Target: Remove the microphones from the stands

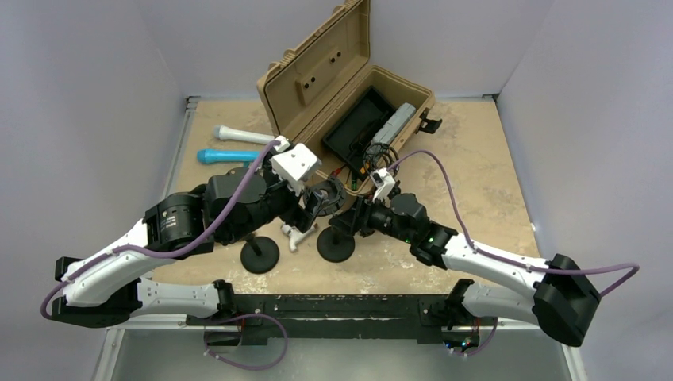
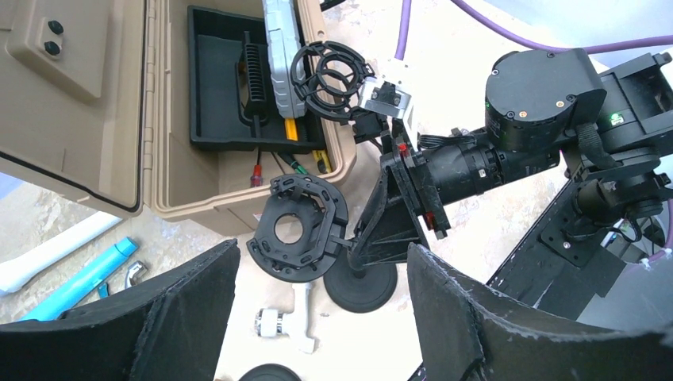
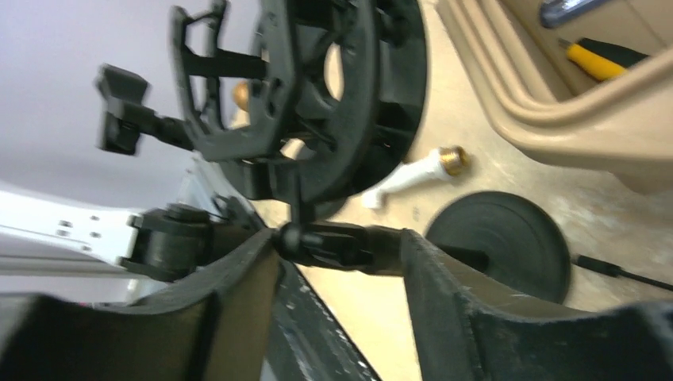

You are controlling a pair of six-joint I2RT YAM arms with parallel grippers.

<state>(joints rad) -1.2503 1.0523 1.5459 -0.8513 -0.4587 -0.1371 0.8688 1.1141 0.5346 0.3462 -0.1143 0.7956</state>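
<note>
Across the tan table (image 1: 476, 182) an open case (image 1: 317, 71) is sitting at the back. The white microphone (image 1: 238, 135) and blue microphone (image 1: 222, 155) are lying side by side on the surface to its left, well apart from the stand (image 1: 336, 246). The right gripper (image 3: 340, 242) is opening around the stand's thin stem just above the round base. The shock mount (image 2: 298, 230) is tilting on top. The left gripper (image 2: 323, 248) is hovering near that mount, fingers spread wide, holding nothing.
</note>
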